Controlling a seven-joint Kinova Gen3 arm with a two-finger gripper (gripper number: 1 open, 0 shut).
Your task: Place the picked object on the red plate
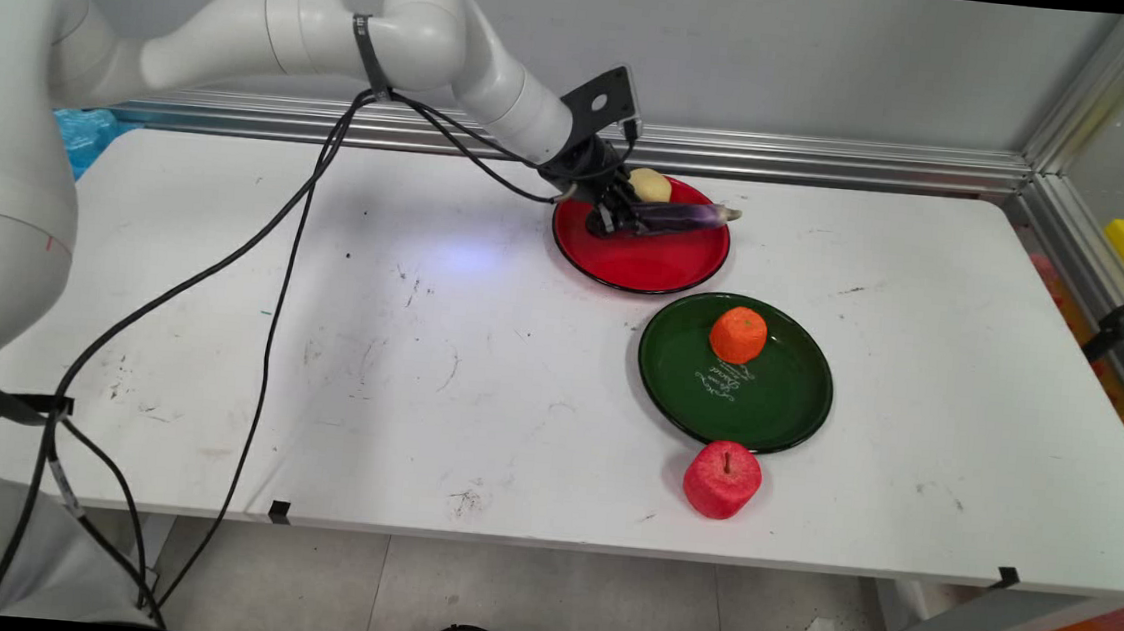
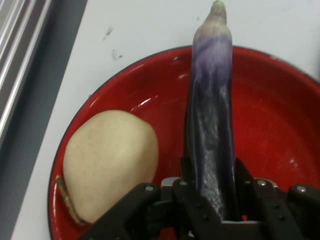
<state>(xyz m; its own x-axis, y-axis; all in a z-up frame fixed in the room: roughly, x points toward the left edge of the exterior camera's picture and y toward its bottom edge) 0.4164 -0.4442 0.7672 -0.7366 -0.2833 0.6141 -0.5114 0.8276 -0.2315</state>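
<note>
My gripper (image 1: 620,218) (image 2: 212,185) is shut on a long purple eggplant (image 1: 682,217) (image 2: 211,110), gripping its thick end. The eggplant lies across the red plate (image 1: 642,257) (image 2: 270,115), and its pale tip reaches past the plate's far right rim. A beige potato (image 1: 650,184) (image 2: 110,160) rests on the same plate at its back edge, close beside the gripper. Whether the eggplant touches the plate or hangs just above it, I cannot tell.
A green plate (image 1: 776,403) with an orange (image 1: 738,334) on it sits in front of the red plate. A red apple (image 1: 722,479) lies on the table by the green plate's near rim. Black cables (image 1: 275,263) hang from the arm over the table's left half.
</note>
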